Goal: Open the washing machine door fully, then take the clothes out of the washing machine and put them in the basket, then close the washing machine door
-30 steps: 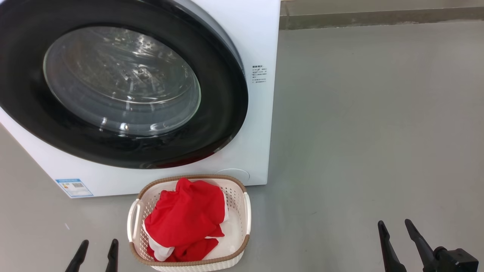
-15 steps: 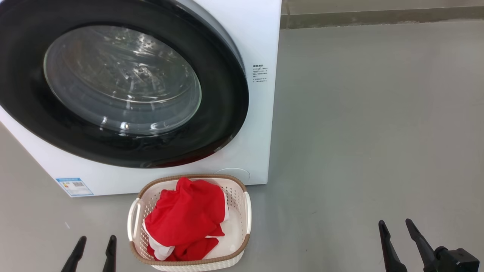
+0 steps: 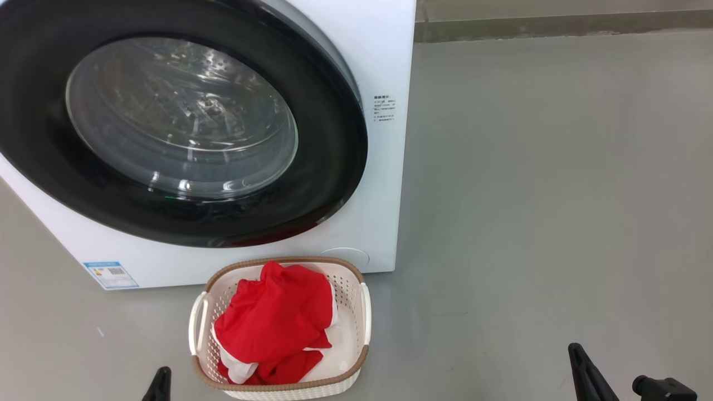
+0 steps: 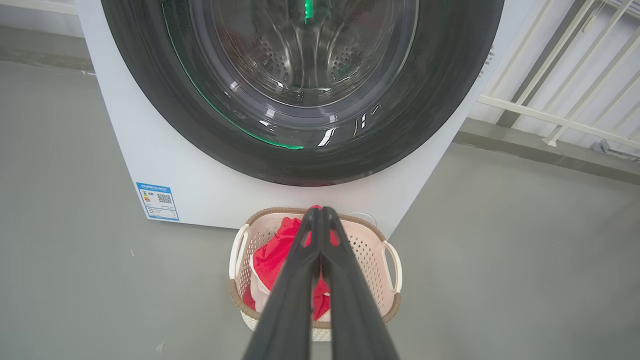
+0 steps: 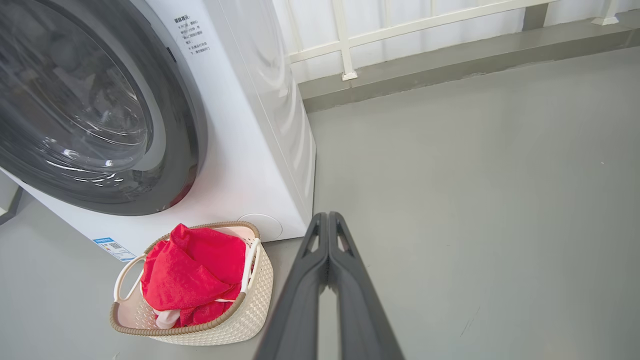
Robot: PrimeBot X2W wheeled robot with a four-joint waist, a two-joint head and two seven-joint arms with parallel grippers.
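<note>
The washing machine stands white at the left, and the washing machine door lies closed flat against its front, with the steel drum dim behind the glass. In front of it on the floor sits the basket, holding the red and white clothes. My left gripper is low, just left of the basket, and in the left wrist view the left gripper is shut and empty. My right gripper is far right over bare floor, and in the right wrist view the right gripper is shut with nothing in it.
Grey floor spreads wide to the right of the machine. A low kerb and a white railing run behind it. A blue label sticker is on the machine's lower left front.
Both grippers have sunk toward the bottom edge of the head view. Each showed two spread fingers before; now a single tip shows. Door, basket and clothes have not moved.
</note>
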